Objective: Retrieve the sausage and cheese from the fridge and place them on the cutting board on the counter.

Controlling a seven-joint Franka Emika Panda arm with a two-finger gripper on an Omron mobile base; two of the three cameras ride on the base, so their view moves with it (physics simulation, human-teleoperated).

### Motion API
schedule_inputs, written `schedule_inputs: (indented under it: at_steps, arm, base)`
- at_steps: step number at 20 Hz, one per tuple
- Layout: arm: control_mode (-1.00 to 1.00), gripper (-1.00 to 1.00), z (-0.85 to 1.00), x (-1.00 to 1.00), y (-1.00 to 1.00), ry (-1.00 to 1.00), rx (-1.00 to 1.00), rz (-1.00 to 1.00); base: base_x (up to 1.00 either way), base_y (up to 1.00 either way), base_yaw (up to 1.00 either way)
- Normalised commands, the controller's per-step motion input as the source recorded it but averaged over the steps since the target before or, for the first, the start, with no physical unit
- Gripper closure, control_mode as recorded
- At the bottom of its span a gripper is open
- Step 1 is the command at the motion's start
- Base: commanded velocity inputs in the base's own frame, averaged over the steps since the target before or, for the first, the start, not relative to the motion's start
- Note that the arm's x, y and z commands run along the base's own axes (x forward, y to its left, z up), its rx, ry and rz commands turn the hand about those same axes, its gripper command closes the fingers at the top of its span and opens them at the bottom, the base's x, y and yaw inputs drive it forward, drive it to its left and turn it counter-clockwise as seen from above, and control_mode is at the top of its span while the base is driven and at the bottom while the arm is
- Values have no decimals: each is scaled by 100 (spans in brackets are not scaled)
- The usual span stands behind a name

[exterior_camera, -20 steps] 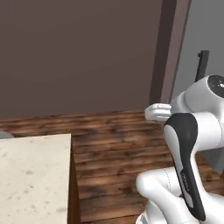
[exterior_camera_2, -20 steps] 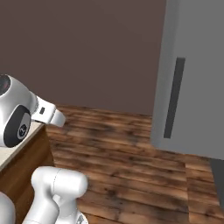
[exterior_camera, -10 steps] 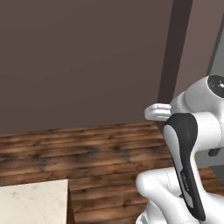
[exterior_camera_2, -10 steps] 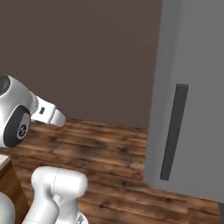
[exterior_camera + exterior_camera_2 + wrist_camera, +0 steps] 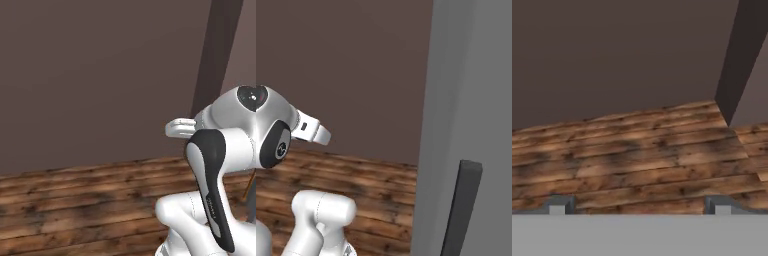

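- Fridge point(image 5: 476, 125) is the task thing nearest at hand: a tall grey slab along the right of the right base view, door already open, its dark bar handle point(image 5: 461, 210) low on the front. The sausage and cheese must be in the fridge, and I cannot say where inside.
- Gripper point(image 5: 639, 206) is spread wide with nothing between its tips; the hand view looks out over bare wooden floor point(image 5: 637, 160) toward a dark brown wall point(image 5: 612, 55).
- Risk, as I judge it: the base is close to the fridge's left side, and if it rolls much nearer the door may lack room to swing, or the arm point(image 5: 215, 195) could clip the fridge's near corner while reaching round for the handle.
- Another risk: the handle is a narrow vertical bar, so a hand arriving rolled the wrong way would bracket nothing or slip off it when the pull begins.
- A third: pulling without the base giving way would drive the door edge into the robot's own body.
- Open room: the floor to the left and ahead is bare up to the wall, so backing off or sidestepping left looks free.
- Edges to mind: the wall ahead, the dark corner post point(image 5: 739, 60) where wall meets fridge side, and the fridge's left edge.
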Motion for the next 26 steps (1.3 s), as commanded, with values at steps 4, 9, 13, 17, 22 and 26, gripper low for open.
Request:
schedule_inputs:
  at_steps: [4,9,13,17,22,26]
  arm:
    - [100,-100,0,0,0,0,0,0]
    - [100,-100,0,0,0,0,0,0]
    - [100,-100,0,0,0,0,0,0]
    - [100,-100,0,0,0,0,0,0]
    - [100,-100,0,0,0,0,0,0]
    - [100,-100,0,0,0,0,0,0]
  base:
    - [100,0,-20]
    - [64,0,-68]
    - [0,0,-98]
    - [16,25,-91]
    - [73,43,-73]
    - [99,48,-60]
